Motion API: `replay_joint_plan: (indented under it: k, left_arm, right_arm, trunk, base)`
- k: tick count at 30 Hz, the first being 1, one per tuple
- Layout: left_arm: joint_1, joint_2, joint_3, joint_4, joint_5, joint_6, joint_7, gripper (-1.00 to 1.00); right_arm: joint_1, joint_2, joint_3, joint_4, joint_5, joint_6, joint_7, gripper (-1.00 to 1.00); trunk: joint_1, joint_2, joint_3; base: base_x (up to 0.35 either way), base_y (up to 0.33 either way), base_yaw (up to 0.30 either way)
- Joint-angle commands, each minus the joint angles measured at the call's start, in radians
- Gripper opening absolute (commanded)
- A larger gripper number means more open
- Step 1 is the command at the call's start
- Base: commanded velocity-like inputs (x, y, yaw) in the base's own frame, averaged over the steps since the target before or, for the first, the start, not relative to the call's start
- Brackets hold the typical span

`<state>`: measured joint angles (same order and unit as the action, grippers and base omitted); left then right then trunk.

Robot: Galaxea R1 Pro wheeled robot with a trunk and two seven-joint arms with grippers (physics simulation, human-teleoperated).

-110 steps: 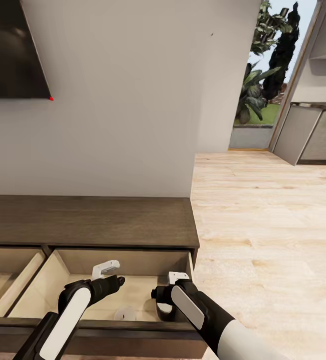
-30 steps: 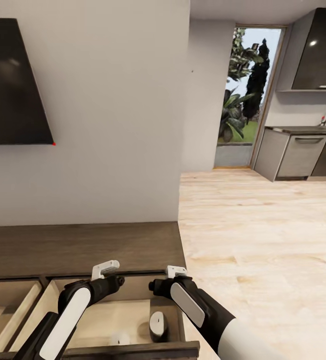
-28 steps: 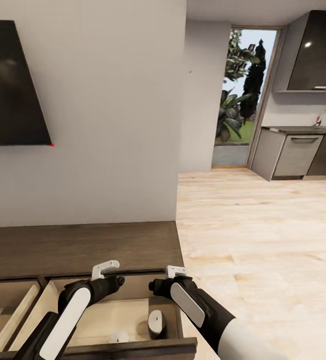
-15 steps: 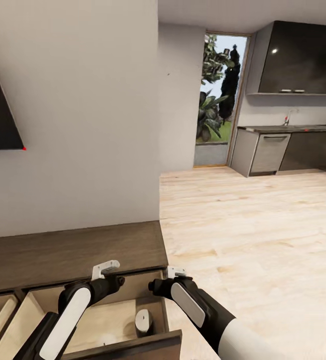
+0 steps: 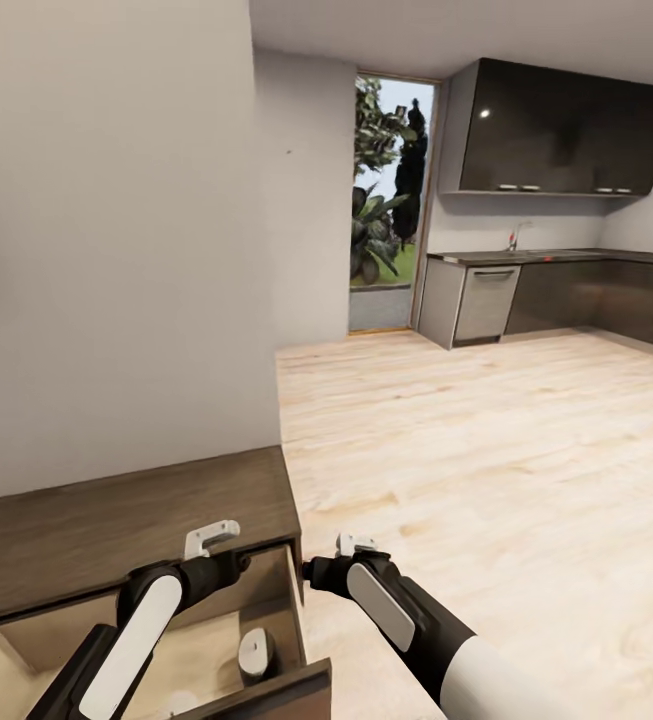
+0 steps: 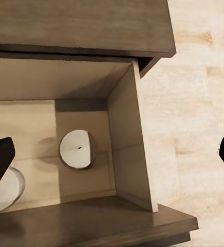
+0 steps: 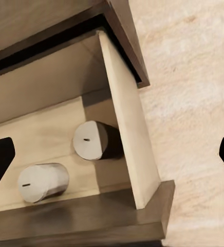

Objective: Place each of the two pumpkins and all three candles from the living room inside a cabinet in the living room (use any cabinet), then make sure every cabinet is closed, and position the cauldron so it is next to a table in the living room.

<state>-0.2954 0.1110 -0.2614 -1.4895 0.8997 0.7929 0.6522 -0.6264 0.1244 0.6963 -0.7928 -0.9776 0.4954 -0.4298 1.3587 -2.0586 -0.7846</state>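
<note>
The dark-brown cabinet [image 5: 116,510] lies low at the left, with its right drawer [image 5: 266,695] pulled open. Two candles lie inside on the pale drawer floor. One candle [image 5: 255,651] [image 6: 77,149] [image 7: 89,140] is near the drawer's right wall, and a second candle [image 6: 4,190] [image 7: 40,182] lies beside it. My left gripper [image 5: 211,540] hangs open above the drawer. My right gripper [image 5: 354,546] is open too, over the drawer's right corner at the floor's edge. Both are empty. The pumpkins, cauldron and table are out of view.
Light wood floor [image 5: 486,450] spreads to the right. A grey wall [image 5: 116,250] rises behind the cabinet. Far back stand a glass door with plants [image 5: 381,200] and a kitchen with dark units [image 5: 556,130] and a counter [image 5: 526,290].
The camera has risen and swung right, so the cabinet and wall slid left and the kitchen came into sight. Both arms keep their pose, and the candles stay in the drawer.
</note>
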Motion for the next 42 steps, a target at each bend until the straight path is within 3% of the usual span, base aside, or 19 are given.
replay_joint_plan:
  k: [1,16,18,23,30,42]
  left_arm:
    - [-0.001,0.001,-0.002,-0.001,0.01,0.0,0.01,1.0]
    - [-0.001,0.0,-0.002,-0.001,0.01,0.0,0.01,1.0]
    - [-0.001,0.001,-0.002,-0.001,0.01,0.0,0.01,1.0]
    - [-0.001,0.001,-0.002,0.0,0.01,0.0,0.01,1.0]
    - [-0.001,0.001,-0.002,0.001,0.01,0.0,0.01,1.0]
    - [-0.001,0.001,-0.002,0.001,0.008,0.0,0.012,1.0]
  right_arm:
    - [-0.001,0.0,0.003,0.0,-0.009,0.0,-0.009,1.0]
    - [-0.002,-0.005,0.003,0.003,-0.007,-0.011,-0.02,1.0]
    - [-0.002,-0.012,0.004,0.007,-0.006,-0.052,-0.023,1.0]
    - [-0.002,-0.045,0.004,0.009,-0.01,-0.076,-0.021,1.0]
    - [-0.002,-0.056,-0.058,0.008,-0.004,-0.097,-0.091,1.0]
    - [-0.001,-0.054,-0.066,0.009,-0.009,-0.096,-0.1,1.0]
  trunk:
    - [0.0,-0.001,-0.001]
    - [0.0,-0.001,0.007]
    - [0.0,-0.001,0.009]
    - [0.0,-0.001,0.011]
    - [0.0,-0.001,0.016]
    - [0.0,-0.001,0.026]
  base:
    - [0.0,0.0,-0.274]
    - [0.0,0.0,-0.274]
    - [0.0,0.0,-0.274]
    - [0.0,0.0,-0.274]
    - [0.0,0.0,-0.271]
    - [0.0,0.0,-0.269]
